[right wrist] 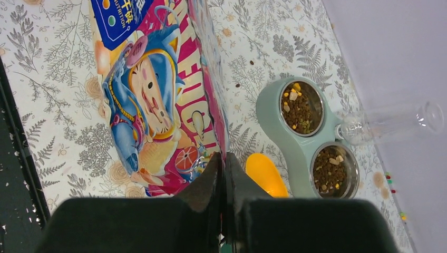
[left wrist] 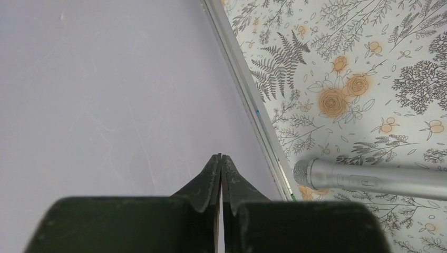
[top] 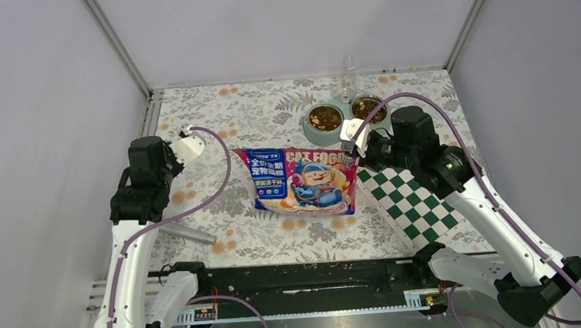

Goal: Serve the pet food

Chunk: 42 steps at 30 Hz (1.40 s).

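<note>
Brown kibble pellets point(top: 324, 117) fill both cups of the pale green double feeder point(right wrist: 266, 113), at 1 o'clock from the cartoon-printed bag point(top: 304, 178). The left end effector point(left wrist: 221, 156) and the right end effector point(right wrist: 223, 158) are pinched closed, empty; the right, close by, could clip the feeder, spilling kibble.

Pet food point(right wrist: 301, 108): small dry pellets, mostly dark brown, with a few tan and yellowish bits mixed in. Two loose heaps, one in each steel bowl point(right wrist: 281, 105) of a pale green feeder point(right wrist: 271, 113). Both sit ahead and right of the right gripper point(right wrist: 223, 156), apart from it; second heap point(right wrist: 329, 169) closer to the fingertips. A couple of stray pellets point(right wrist: 238, 84) lie on the table point(right wrist: 253, 31), straight ahead of the gripper.
</note>
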Motion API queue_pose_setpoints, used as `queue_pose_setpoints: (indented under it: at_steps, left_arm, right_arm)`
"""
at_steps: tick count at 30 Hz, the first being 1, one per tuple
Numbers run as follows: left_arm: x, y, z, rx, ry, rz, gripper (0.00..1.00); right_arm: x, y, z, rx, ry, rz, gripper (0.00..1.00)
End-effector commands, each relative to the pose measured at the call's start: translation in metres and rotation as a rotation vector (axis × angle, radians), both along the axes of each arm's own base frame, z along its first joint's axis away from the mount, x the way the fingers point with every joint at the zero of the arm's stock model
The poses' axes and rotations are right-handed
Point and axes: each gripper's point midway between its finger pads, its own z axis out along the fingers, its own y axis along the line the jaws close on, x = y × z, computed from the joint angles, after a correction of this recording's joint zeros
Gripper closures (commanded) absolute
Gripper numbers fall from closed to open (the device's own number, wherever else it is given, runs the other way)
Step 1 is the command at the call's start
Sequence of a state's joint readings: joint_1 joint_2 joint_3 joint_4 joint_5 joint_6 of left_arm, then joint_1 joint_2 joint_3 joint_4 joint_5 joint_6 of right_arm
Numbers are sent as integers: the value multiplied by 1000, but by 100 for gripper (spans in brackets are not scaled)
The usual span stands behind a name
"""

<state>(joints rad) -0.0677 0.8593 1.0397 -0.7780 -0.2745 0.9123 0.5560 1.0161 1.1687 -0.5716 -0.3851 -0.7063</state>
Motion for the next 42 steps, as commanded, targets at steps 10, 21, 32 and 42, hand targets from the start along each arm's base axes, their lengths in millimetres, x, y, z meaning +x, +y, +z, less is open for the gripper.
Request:
queue_pose_setpoints:
  at_steps: [10,21,32,42]
  left_arm:
    - [13,-120,83,-620,-193,-359,32]
    - [18,-163,123,-1025,-310,-418,28]
    - [-1,-155,140,-1069,-437,-413,26]
    - [-13,-148,145,-1046,-481,-398,25]
  right_arm:
    - [-1,28,47,230,72,23,40]
    - [4,65,47,152,243,7,29]
    - [2,102,-1,-89,329,97,35]
    - [20,148,18,9,279,55,100]
